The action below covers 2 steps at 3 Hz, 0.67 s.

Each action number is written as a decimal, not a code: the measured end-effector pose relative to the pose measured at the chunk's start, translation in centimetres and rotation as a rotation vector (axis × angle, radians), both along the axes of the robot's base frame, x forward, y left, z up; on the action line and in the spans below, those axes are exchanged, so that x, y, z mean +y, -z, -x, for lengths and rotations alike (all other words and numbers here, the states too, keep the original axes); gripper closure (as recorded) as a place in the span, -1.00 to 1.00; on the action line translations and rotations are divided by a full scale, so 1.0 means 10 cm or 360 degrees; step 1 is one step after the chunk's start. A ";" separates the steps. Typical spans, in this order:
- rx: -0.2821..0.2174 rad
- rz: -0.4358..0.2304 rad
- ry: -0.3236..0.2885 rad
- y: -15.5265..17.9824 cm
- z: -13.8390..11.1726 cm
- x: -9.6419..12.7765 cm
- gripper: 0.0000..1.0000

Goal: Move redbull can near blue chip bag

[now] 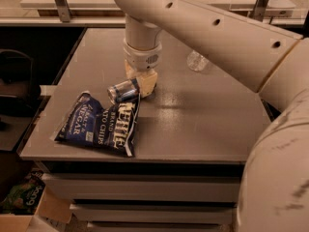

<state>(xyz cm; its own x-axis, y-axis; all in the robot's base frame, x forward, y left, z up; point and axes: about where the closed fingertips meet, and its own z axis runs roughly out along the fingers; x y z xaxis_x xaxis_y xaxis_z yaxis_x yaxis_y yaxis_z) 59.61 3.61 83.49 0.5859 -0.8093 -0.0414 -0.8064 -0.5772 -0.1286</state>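
The redbull can lies on its side on the grey table, silver top facing left, right at the upper edge of the blue chip bag. The bag is dark blue and crinkled with white lettering, and lies flat near the table's front left. My gripper points straight down at the can's right end and touches or nearly touches it. The gripper hides the can's right end.
A clear plastic water bottle lies at the back of the table, right of my arm. The table's left edge drops off just left of the bag. A cardboard box with a green bag sits on the floor at lower left.
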 end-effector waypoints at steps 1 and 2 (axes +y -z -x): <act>0.0010 0.0003 0.0009 0.00 -0.03 -0.04 -1.00; -0.0008 0.0011 0.0026 -0.06 -0.08 -0.10 -1.00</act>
<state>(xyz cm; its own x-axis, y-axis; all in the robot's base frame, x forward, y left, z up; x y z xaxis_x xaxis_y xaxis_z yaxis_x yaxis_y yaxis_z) 60.40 2.57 84.05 0.5727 -0.8191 -0.0327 -0.8151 -0.5648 -0.1287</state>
